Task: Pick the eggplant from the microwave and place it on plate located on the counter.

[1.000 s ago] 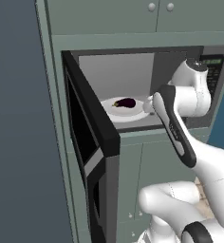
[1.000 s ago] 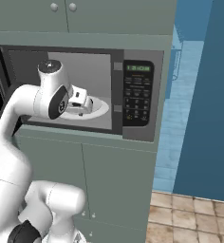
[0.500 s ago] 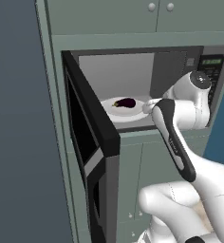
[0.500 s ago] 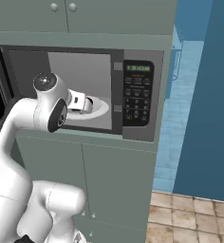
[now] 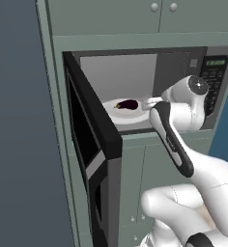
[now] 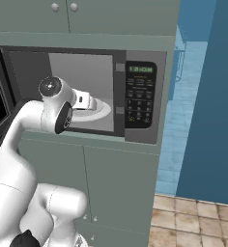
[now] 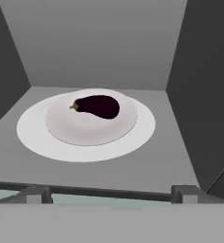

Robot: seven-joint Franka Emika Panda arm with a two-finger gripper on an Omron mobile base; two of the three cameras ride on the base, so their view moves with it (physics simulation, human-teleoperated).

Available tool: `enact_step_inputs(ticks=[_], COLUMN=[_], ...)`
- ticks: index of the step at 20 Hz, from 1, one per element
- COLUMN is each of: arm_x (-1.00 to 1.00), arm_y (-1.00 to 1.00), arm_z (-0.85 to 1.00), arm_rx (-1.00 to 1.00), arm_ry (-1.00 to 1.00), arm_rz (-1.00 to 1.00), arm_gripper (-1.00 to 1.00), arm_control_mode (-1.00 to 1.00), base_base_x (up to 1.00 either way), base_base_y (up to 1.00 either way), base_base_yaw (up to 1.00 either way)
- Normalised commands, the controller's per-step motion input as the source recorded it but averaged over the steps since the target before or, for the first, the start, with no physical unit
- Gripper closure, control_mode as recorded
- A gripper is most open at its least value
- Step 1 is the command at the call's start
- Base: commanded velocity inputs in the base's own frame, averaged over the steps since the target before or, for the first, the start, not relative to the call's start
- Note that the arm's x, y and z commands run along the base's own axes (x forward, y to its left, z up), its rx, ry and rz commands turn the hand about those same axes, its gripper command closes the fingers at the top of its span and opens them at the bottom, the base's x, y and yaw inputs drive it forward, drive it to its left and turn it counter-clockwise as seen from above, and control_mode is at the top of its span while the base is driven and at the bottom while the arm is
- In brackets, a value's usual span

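The microwave (image 5: pixel 179 52) stands with its black door (image 5: pixel 94 144) swung wide to the left. Inside the light grey cavity the dark purple eggplant (image 5: pixel 128 104) lies on a white plate (image 5: pixel 117 112), its greenish stem pointing left. In the hand view the eggplant (image 7: pixel 98 106) rests on that white plate (image 7: pixel 61 129), ahead of and apart from my gripper (image 7: pixel 111 194). My gripper (image 5: pixel 146 102) is at the cavity mouth, just right of the eggplant, open with nothing between its fingers. From the right my gripper (image 6: pixel 92 102) reaches toward the white plate (image 6: pixel 102 112). The yellow-rimmed plate and the counter are out of view.
The keypad panel (image 6: pixel 140 99) with its green display is right of the cavity. Dark cavity side walls (image 7: pixel 206 90) close in on both sides. Grey-green cabinets (image 6: pixel 121 188) sit above and below. The open door blocks the left side; a tiled floor (image 6: pixel 193 222) lies at the right.
My hand has moved left and inward at the cavity mouth, closer to the eggplant. The elbow has swung with it. The eggplant has not moved.
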Motion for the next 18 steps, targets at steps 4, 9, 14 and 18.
enact_step_inputs(ticks=[4, 9, 14, 18], arm_x=[0.41, 0.47, 0.51, 0.49], arm_y=[0.07, 0.03, 0.00, 0.00], arm_z=[0.00, 0.00, 0.00, 0.00], arm_rx=[0.00, 0.00, 0.00, 0.00], arm_ry=[-0.08, -0.01, 0.00, 0.00], arm_rz=[0.00, 0.00, 0.00, 0.00], arm_gripper=[-1.00, -1.00, -1.00, -1.00], arm_control_mode=[-1.00, -1.00, -1.00, -1.00], base_base_x=[0.00, 0.00, 0.00, 0.00], base_base_y=[0.00, 0.00, 0.00, 0.00], base_base_yaw=[0.00, 0.00, 0.00, 0.00])
